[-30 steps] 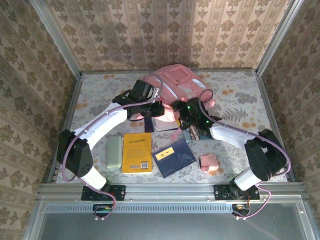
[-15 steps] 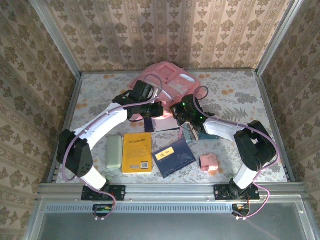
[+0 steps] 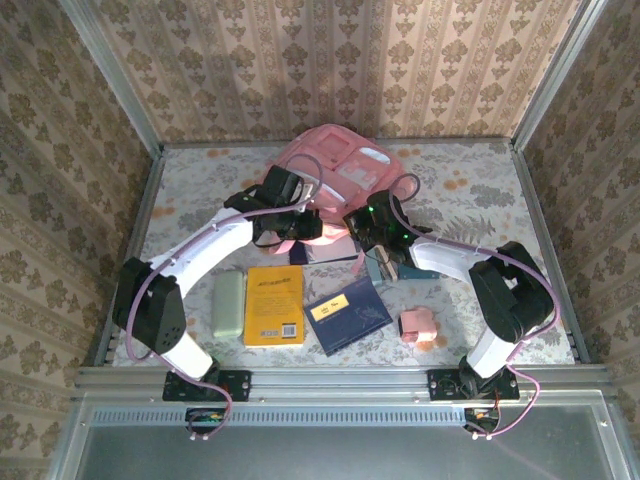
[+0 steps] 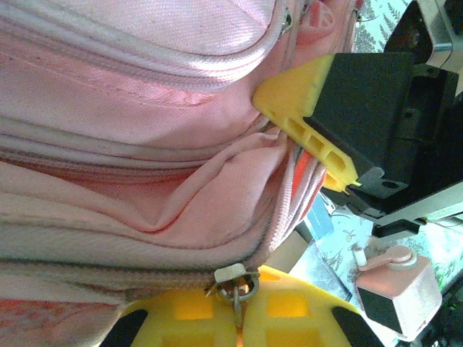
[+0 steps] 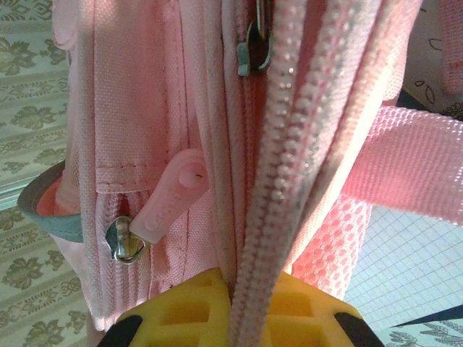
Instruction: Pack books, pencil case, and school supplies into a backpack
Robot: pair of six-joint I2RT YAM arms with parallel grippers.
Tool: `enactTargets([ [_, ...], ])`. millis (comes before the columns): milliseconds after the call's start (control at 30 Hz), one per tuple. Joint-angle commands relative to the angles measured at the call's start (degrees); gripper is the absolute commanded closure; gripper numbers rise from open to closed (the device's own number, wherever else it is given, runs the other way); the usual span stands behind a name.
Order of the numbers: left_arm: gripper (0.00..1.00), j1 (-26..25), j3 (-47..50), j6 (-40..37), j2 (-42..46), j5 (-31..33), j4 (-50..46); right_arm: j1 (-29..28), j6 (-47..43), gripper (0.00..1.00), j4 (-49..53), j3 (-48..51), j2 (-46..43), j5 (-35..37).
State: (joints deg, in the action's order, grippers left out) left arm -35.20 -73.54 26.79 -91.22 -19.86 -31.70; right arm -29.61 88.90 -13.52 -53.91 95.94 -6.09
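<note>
Nearest the arm bases, on the near side of the backpack (image 3: 345, 165), the mint pencil case (image 3: 228, 304), the yellow book (image 3: 274, 304), the navy book (image 3: 347, 313) and the pink blocky piece (image 3: 417, 324) are lying flat on the table (image 3: 200, 180). All of them are outside the backpack. A teal item (image 3: 383, 266) is lying just beside the backpack's near edge, partly hidden under the right arm.

At the backpack's near edge, the left gripper (image 4: 237, 311) is clamping shut on the fabric at a metal zip slider (image 4: 235, 278). The right gripper (image 5: 235, 303) is pinching shut on the zipper tape (image 5: 275, 144) of the same edge, just beside the left one.

The step in hand appears to be spreading the backpack's mouth.

- Each gripper is best drawing its side of the zip away from the other, level with the table, so the backpack is not lifting or rolling.
- The pull should be slow, since thin tape may be slipping from the pads.
- The mouth should be facing the books before either grip is released.

Behind the grippers, the backpack's body is resting on the table, its lighter front pockets facing up.
</note>
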Motion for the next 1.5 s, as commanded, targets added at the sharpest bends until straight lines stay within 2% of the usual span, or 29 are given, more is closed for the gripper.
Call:
enactTargets([
  [0,1.00,1.5,0.5,-1.8,3.7,-0.3,1.0,1.9,-1.3,1.00,1.4,1.1,-1.9,2.5],
  [400,1.00,4.3,1.7,-3.0,5.0,-0.8,-0.5,4.6,-6.7,1.00,5.2,0.1,-3.0,0.7],
  [633,1.00,6.8,2.7,-3.4,6.1,-2.3,-1.2,6.6,-15.7,1.00,10.6,-3.3,-2.3,-1.5],
  [767,1.00,7.5,3.2,-3.6,6.9,-3.0,-1.3,6.8,-20.5,1.00,16.7,-6.2,-1.8,-0.1],
  [967,1.00,7.6,3.7,-2.9,7.1,-5.4,-0.1,7.8,-25.0,1.00,19.0,-9.0,-0.3,-0.4],
  [1000,1.00,7.4,3.8,-2.4,7.2,-6.3,0.6,8.2,-25.8,0.97,19.7,-9.9,0.1,-1.0],
  [1100,1.00,6.5,3.5,-0.6,6.9,-7.8,2.4,8.2,-26.9,0.60,21.5,-11.7,-0.5,-1.2],
  [1167,1.00,5.5,2.6,0.4,6.3,-7.9,3.3,7.9,-26.6,0.46,24.3,-12.5,-2.4,0.3],
  [1333,1.00,3.1,-0.7,1.8,4.2,-7.7,4.2,7.9,-24.0,0.37,29.6,-10.3,-9.5,1.4],
  [1467,1.00,1.5,-3.2,2.3,2.1,-7.5,4.4,7.8,-18.0,0.35,27.2,-5.2,-15.4,-2.1],
])
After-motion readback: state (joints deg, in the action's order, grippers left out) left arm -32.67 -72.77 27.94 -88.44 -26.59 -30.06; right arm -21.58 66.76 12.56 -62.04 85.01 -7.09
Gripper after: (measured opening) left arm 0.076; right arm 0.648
